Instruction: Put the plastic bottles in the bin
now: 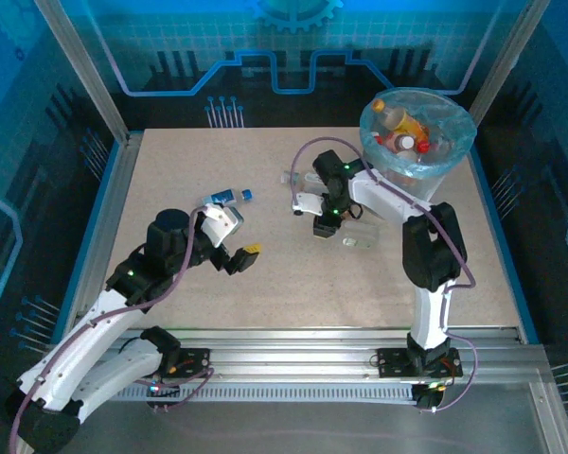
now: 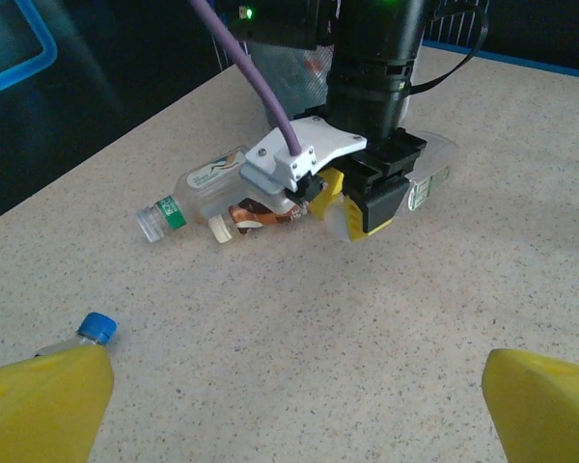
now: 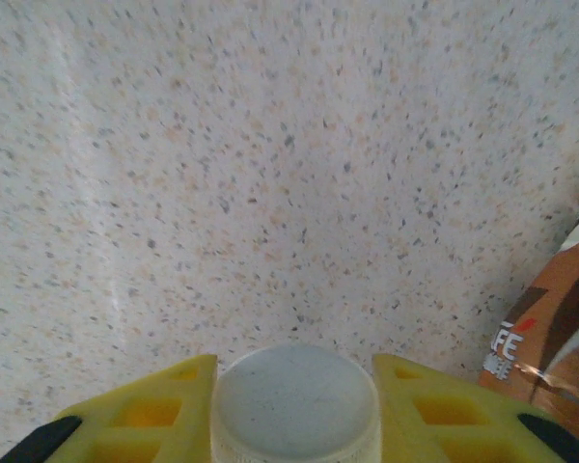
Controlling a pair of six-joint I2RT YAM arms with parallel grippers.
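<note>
Four bottles outside one bin

Beige speckled tabletop: matt, finely grainy, stone-like. Clear white-capped plastic bottle: glossy, smooth; cap matt. Brown bottle label: shiny film. Translucent light-blue plastic bin bag: thin, crinkled, glossy. Yellow plastic finger pads: matt. Silver metal rail: brushed, ribbed.

Left arm stretching forward, left tool gaping wide, right arm bending inward — right tool pointing straight down, gripping a white-capped bottle.
</note>
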